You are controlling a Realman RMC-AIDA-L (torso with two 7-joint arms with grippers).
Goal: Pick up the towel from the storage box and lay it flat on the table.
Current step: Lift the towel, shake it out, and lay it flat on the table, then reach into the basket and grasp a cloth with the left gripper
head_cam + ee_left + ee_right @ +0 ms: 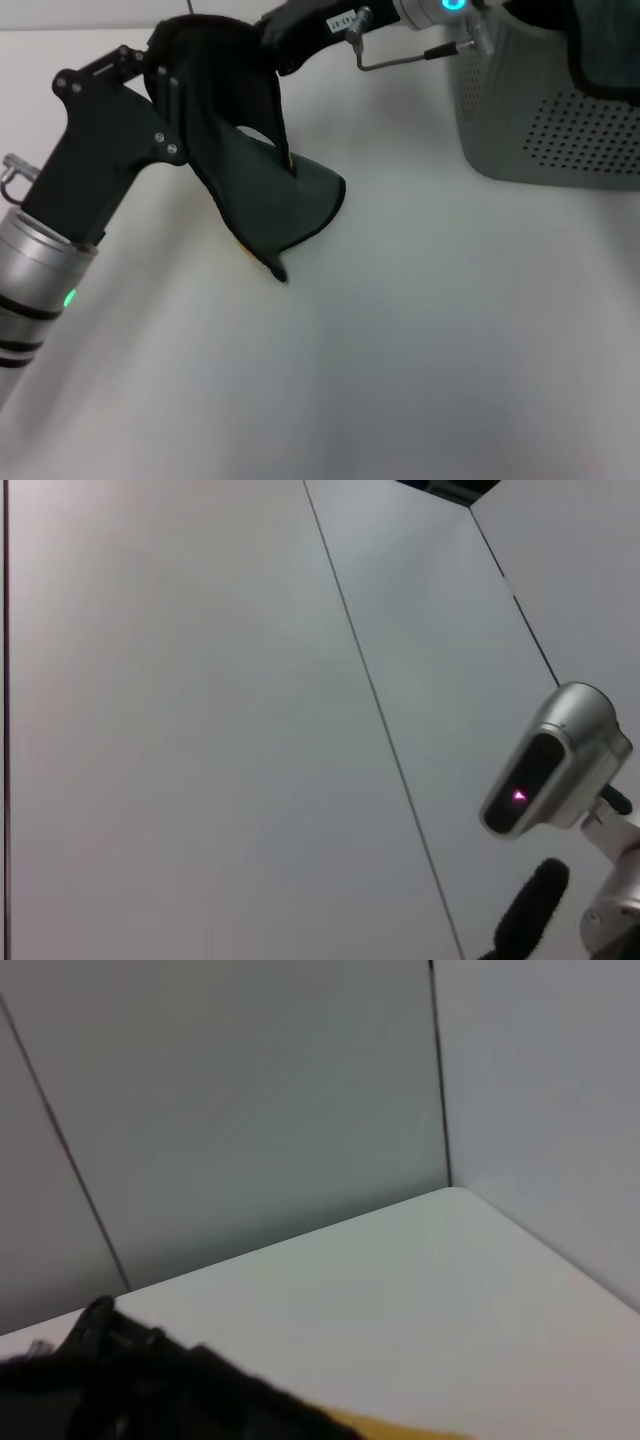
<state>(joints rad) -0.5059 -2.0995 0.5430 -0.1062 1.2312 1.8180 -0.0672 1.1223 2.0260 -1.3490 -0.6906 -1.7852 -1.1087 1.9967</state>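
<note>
The dark grey-green towel (262, 190) hangs over the white table (430, 340) at the left, held up between both grippers. Its black-piped lower corner hangs clear of the table, and a strip of yellow reverse shows at its lower edge. My left gripper (165, 78) is shut on the towel's left top edge. My right gripper (278, 40) reaches in from the upper right and is opening at the towel's right top edge. The storage box (540, 130) stands at the back right, apart from the towel. In the right wrist view a strip of the yellow reverse (400, 1428) shows.
Another dark teal, black-edged cloth (610, 50) lies in the storage box. The left wrist view shows wall panels and my right arm's silver wrist (555, 765). The right wrist view shows the table's far corner (450, 1200) against the walls.
</note>
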